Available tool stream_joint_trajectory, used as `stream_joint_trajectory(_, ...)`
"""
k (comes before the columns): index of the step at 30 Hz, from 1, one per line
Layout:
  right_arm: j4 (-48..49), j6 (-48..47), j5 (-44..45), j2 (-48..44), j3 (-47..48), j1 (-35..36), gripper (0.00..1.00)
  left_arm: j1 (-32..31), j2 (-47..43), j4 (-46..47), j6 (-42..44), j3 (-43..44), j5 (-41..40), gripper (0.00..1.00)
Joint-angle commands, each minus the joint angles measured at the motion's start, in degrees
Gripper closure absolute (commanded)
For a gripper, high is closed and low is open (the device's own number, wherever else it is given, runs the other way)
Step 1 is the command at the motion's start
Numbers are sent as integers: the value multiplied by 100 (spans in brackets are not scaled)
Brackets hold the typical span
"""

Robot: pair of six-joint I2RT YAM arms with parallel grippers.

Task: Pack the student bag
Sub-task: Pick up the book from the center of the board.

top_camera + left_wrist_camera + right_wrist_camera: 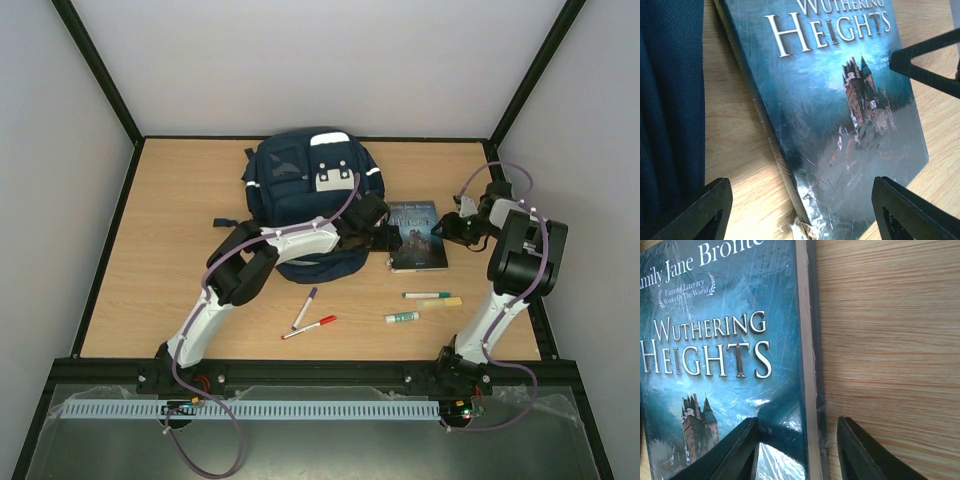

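We read "Wuthering Heights" and "Jane Bronte" on the book (725,365). Left gripper (802,200) stands wide over its corner; right gripper (796,430), narrowly parted, straddles its edge.

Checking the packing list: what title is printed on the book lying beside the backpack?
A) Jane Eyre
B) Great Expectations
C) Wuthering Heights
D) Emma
C: the book lying on the table right of the student bag has Wuthering Heights printed on its cover in both wrist views.
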Motion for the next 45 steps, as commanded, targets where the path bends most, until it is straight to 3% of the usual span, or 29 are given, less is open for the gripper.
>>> stream_joint_trajectory(1,8,84,238,297,-176,47,59,202,395,-19,-343,85,15,21)
stream_joint_trajectory(12,61,164,437,373,-215,40,65,304,1164,-490,-835,1007,-53,21)
stream_joint_trajectory(21,-28,101,263,508,-221,63,67,360,1335,-185,-1282,993,213,22)
stream_joint_trajectory(26,-113,40,195,608,-200,77,67,358,1386,454,-1310,1008,991,21)
stream_joint_trajectory(32,-162,24,87,665,-170,134,67,374,1094,1161,-1341,751,1369,20)
stream_joint_trajectory(41,-219,15,-2,752,-130,154,66,323,269,3985,-2728,-706,1636,18)
stream_joint_trajectory(45,-233,10,-16,743,-121,155,66,233,230,3686,-2493,-464,1471,19)
